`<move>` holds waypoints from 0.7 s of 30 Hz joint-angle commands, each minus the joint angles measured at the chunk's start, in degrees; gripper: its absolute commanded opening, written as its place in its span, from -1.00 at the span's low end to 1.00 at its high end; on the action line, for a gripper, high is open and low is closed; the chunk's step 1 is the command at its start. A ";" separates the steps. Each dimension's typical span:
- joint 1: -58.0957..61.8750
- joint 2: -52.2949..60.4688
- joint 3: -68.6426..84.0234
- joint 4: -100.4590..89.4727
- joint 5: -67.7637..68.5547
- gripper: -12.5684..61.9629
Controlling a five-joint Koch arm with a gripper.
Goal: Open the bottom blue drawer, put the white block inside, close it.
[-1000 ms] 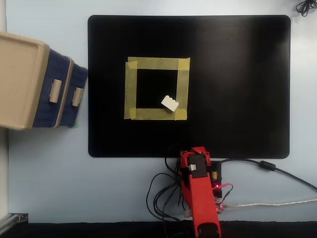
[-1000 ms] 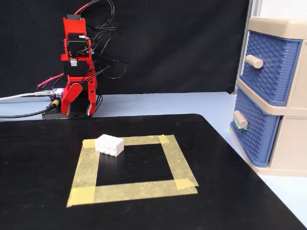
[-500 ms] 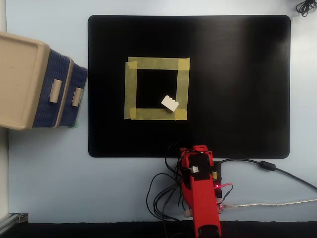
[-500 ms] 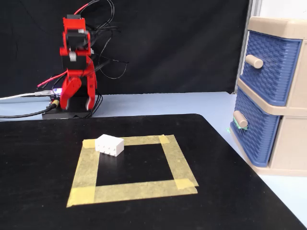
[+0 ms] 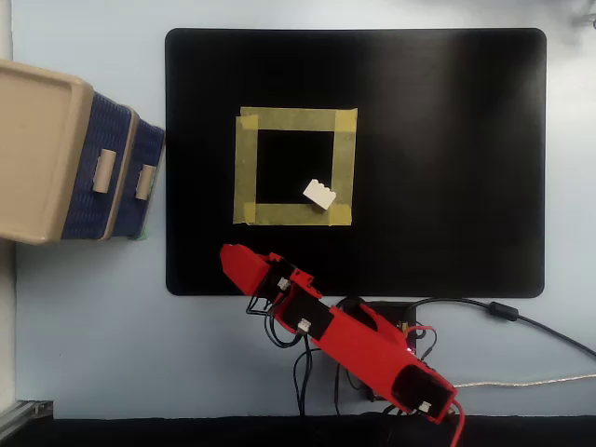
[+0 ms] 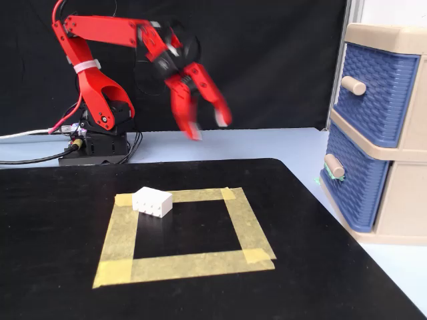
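Note:
The white block (image 5: 319, 194) (image 6: 152, 201) lies on the yellow tape square (image 5: 294, 120) (image 6: 188, 263), at its corner nearest the arm's base. The bottom blue drawer (image 5: 152, 177) (image 6: 353, 181) is shut, with its beige handle (image 6: 333, 167) facing the mat. My red gripper (image 6: 208, 127) (image 5: 231, 254) hangs in the air, blurred by motion, its fingers spread open with nothing between them. It is above the mat's edge on the arm's side, well apart from both the block and the cabinet.
The upper blue drawer (image 6: 375, 83) of the beige cabinet (image 5: 37, 149) is shut too. A black mat (image 5: 447, 140) covers the middle of the light blue table. Cables (image 5: 521, 321) trail from the arm's base (image 6: 93, 143).
The arm has unfolded from its tucked pose over the base and swung out toward the cabinet side. The block and both drawers have not moved.

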 commanded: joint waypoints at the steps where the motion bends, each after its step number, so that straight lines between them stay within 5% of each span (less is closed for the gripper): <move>1: -1.05 -2.72 0.88 -21.01 -7.47 0.24; 9: -0.62 -32.61 4.22 -75.41 -7.03 0.24; 21: 0.70 -59.15 -27.33 -80.77 -1.49 0.24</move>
